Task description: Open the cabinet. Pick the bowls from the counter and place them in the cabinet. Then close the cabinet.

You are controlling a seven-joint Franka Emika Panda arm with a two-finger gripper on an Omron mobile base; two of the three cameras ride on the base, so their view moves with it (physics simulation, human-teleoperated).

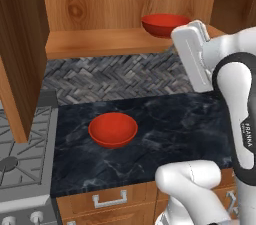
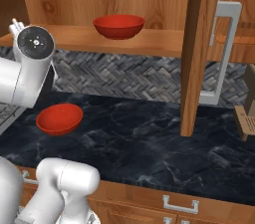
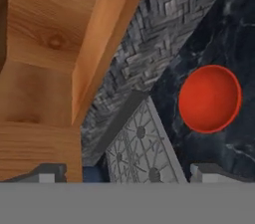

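The cabinet (image 1: 100, 41) stands open, its doors swung out at the left (image 1: 20, 54) and at the right (image 2: 196, 54). One red bowl (image 1: 162, 23) (image 2: 119, 25) rests on the wooden shelf inside. The other red bowl (image 1: 113, 129) (image 2: 59, 118) (image 3: 209, 98) sits upright on the dark marbled counter (image 1: 170, 124) near the stove. My gripper (image 3: 127, 174) is open with nothing between its fingertips. It hangs in the air in front of the shelf, above and apart from the counter bowl.
A grey gas stove (image 1: 22, 154) (image 3: 142, 148) borders the counter on the left. The right door's long silver handle (image 2: 224, 54) juts out over the counter. A herringbone tile backsplash (image 1: 115, 76) runs behind, and drawers with small handles (image 1: 109, 199) sit below.
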